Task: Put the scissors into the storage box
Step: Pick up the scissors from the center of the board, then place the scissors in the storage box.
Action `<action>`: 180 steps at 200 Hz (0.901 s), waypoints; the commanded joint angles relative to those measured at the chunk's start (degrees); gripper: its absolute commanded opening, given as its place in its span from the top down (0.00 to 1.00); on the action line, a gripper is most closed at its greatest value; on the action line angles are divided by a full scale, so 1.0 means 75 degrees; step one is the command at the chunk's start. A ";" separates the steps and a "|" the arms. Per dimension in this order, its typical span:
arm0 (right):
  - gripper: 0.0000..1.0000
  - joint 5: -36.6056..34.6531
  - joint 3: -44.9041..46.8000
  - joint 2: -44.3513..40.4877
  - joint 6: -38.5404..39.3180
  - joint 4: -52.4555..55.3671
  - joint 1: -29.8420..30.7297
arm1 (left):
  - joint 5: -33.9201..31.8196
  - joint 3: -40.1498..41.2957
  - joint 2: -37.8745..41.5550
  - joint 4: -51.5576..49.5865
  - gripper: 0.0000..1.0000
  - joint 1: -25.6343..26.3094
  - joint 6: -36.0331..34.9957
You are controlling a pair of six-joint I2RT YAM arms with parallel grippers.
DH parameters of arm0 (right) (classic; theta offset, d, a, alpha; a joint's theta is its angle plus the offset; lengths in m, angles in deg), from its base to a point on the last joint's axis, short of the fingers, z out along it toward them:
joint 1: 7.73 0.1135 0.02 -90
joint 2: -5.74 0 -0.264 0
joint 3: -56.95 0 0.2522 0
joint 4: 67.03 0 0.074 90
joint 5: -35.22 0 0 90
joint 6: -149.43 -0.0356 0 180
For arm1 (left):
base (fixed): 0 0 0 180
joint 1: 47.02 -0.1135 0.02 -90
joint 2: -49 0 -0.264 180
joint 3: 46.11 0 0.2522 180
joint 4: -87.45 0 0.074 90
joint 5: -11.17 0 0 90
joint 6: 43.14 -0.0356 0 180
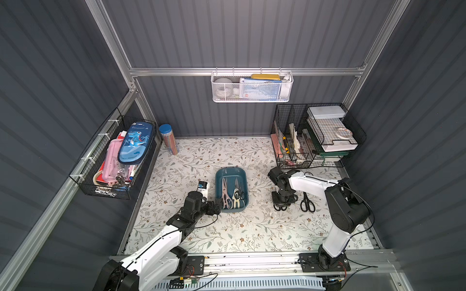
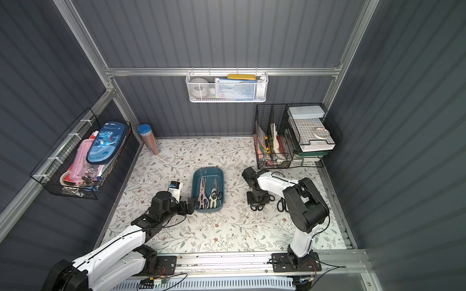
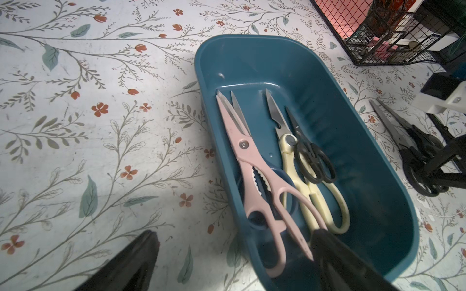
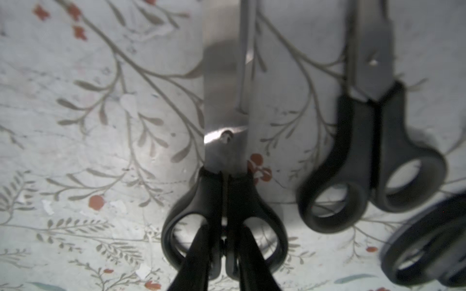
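The teal storage box sits mid-table. Inside lie pink-handled scissors, a cream-handled pair, a small black pair and a dark blue handle under the pink one. My left gripper is open and straddles the box's left rim. To the right of the box, my right gripper points down. Its fingers pass through the loops of black-handled scissors on the table and are shut on the inner bars. Another black pair lies beside them.
A further black handle shows at the edge of the right wrist view. A black wire organizer stands at the back right and a pencil tube at the back left. A wire basket hangs on the left wall, a white mesh basket on the back wall.
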 commanded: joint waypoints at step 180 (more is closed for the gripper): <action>0.88 0.1885 -0.5395 0.1841 -0.0448 0.1264 0.2323 | 0.0269 0.0356 0.1378 0.0162 0.00 0.0035 -0.0168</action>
